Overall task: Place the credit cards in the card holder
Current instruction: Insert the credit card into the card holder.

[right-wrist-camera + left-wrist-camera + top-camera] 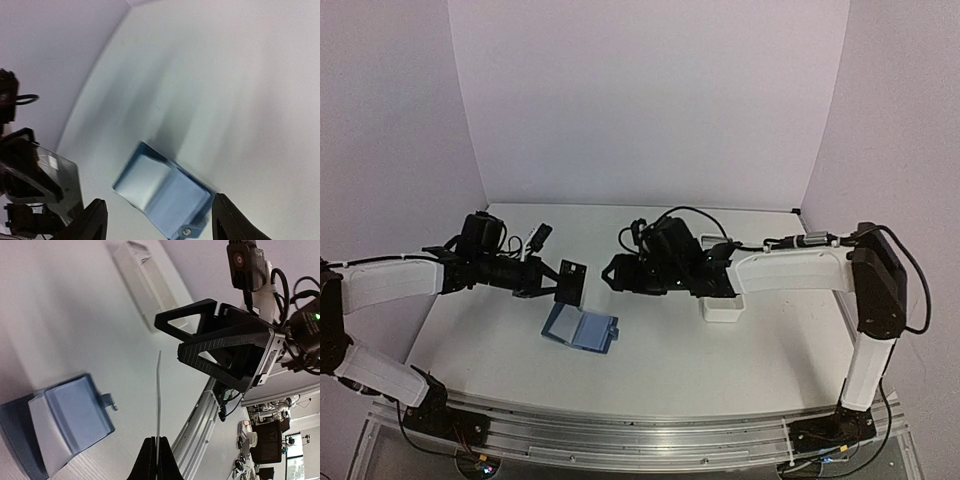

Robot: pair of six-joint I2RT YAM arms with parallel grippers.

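Note:
The card holder point(582, 330) is a small blue wallet lying open on the table, its paler inside up and its snap tab on one edge. My left gripper point(550, 285) is shut on a dark credit card point(572, 283) and holds it upright above the wallet's left side. In the left wrist view the card point(158, 395) shows edge-on between the closed fingers point(150, 462), with the wallet point(70, 422) to the left. My right gripper point(612, 272) is open and empty well above the table, with the wallet not between its fingers point(95, 220). No other cards are visible.
A long white tray point(722, 308) stands right of the wallet, partly under my right arm; it also shows in the left wrist view point(145, 282). The two grippers face each other closely. White walls enclose the table at the back and sides.

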